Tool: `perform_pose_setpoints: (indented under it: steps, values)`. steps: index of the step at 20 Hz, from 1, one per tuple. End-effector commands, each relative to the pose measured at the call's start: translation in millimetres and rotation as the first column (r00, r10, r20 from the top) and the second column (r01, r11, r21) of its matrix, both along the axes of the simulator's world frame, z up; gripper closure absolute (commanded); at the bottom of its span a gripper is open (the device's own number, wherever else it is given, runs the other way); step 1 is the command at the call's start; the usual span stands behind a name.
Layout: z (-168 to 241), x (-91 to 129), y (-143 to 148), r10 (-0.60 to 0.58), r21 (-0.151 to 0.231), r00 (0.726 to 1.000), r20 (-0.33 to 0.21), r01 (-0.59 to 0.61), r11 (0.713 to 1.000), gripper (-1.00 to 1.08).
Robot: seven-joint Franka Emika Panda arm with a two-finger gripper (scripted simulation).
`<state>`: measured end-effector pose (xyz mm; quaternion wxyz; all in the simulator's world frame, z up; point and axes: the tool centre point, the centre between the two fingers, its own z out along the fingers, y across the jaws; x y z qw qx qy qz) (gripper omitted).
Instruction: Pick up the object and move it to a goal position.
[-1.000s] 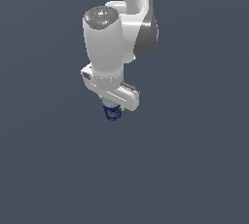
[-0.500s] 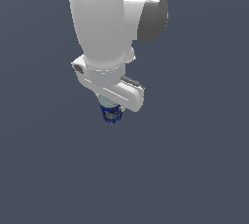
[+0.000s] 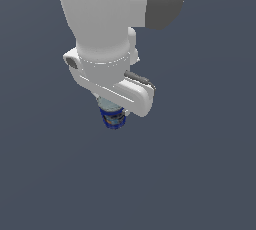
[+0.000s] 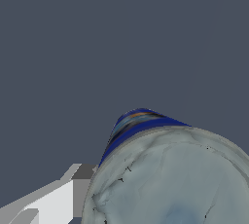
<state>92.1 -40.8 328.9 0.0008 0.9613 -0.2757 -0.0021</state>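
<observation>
The object is a small can (image 3: pixel 113 118) with a dark blue label and orange-white marks. It hangs directly under the white hand of my arm in the exterior view. My gripper (image 3: pixel 114 113) is shut on it, and the hand hides most of the fingers there. In the wrist view the can's pale silvery-blue top (image 4: pixel 175 181) fills the lower part, with the blue label (image 4: pixel 138 123) showing past it. One white finger (image 4: pixel 51 201) sits beside the can. The can appears to be held off the ground.
Around the arm there is only flat, dark grey-blue ground (image 3: pixel 200 174). No other object, container or edge shows in either view. The large white arm body (image 3: pixel 100 19) fills the upper part of the exterior view.
The arm looks much larger in the exterior view than a second ago, having come toward the camera. The can stays gripped under the hand at about the same spot in the picture.
</observation>
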Motion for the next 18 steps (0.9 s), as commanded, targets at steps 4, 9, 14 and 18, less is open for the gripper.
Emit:
perform_pose_setpoints:
  steps: [4,9,14,18]
  values:
    - [20,14,1,0.000,0.000,1.000,0.005,0.000,1.000,1.08]
    - [30,21,1,0.000,0.000,1.000,0.005,0.000,1.000,1.08]
    - [35,25,1,0.000,0.000,1.000,0.005,0.000,1.000,1.08]
    - [36,27,1,0.000,0.000,1.000,0.005,0.000,1.000,1.08]
